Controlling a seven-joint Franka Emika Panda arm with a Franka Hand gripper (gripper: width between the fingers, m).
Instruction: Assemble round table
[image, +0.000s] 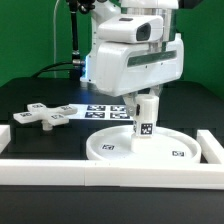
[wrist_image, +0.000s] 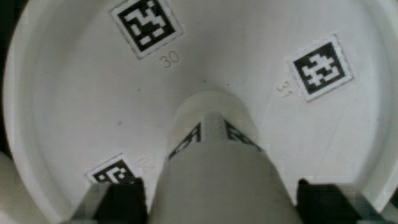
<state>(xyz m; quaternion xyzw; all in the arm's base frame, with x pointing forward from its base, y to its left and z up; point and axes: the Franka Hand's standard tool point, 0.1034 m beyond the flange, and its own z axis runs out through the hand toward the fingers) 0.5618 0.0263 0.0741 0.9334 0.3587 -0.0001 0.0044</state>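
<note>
The large rimmed disc (image: 112, 153) lies flat on the black table near the front rail. The short cylindrical leg (image: 146, 118) stands upright over the disc's centre; its lower end is at the hub, and I cannot tell whether it is seated. My gripper (image: 141, 98) is shut on the leg's upper part from above. In the wrist view the leg (wrist_image: 214, 150) runs down to the disc (wrist_image: 107, 100), with my dark fingers (wrist_image: 114, 200) close against both its sides. The cross-shaped foot (image: 45, 116) stands on its short peg on the table at the exterior view's left, apart from the gripper.
The marker board (image: 103, 111) lies flat behind the disc, partly hidden by the arm. A straight white border rail (image: 60, 168) runs along the front, and another (image: 212, 148) stands at the exterior view's right, close to the disc's rim.
</note>
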